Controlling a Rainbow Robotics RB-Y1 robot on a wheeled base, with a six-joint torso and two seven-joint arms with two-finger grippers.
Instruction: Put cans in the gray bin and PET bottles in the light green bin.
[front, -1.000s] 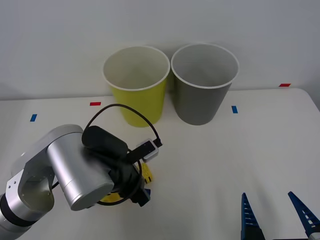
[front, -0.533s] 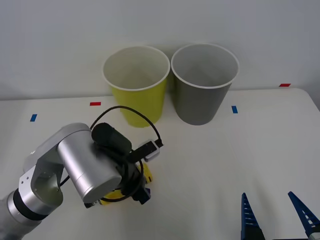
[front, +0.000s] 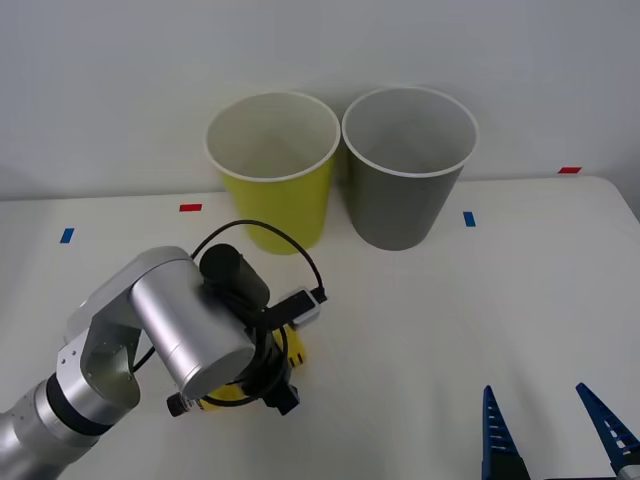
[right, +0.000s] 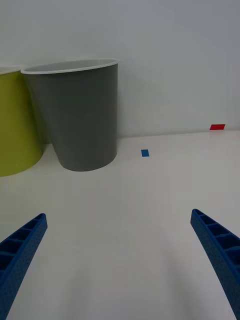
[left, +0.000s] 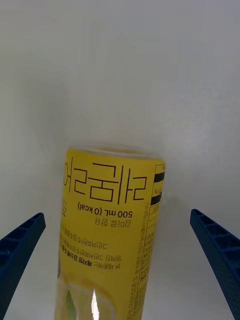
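Starting at our left, we see the left arm's silver wrist bent low over the white table (front: 480, 320), with the left gripper (left: 120, 260) pointing down at the PET bottle (left: 107, 240). Its blue ribbed fingers (left: 20, 245) are spread wide, one on each side of the bottle and apart from it, so nothing is pinched. The bottle lies on its side on the table; in the front view a bit of its yellow label (front: 296, 349) peeks out beneath the wrist and its looped black cable. Behind it, at the far edge of the table, stands the light green bin (front: 272, 170), upright, white inside. Just beside that, to the right, stands the gray bin (front: 408, 165), also upright, the two rims nearly touching. Farther right and close to us, the right gripper (front: 553, 432) hovers over bare table, its blue fingers (right: 217, 250) held well apart, gripping nothing.
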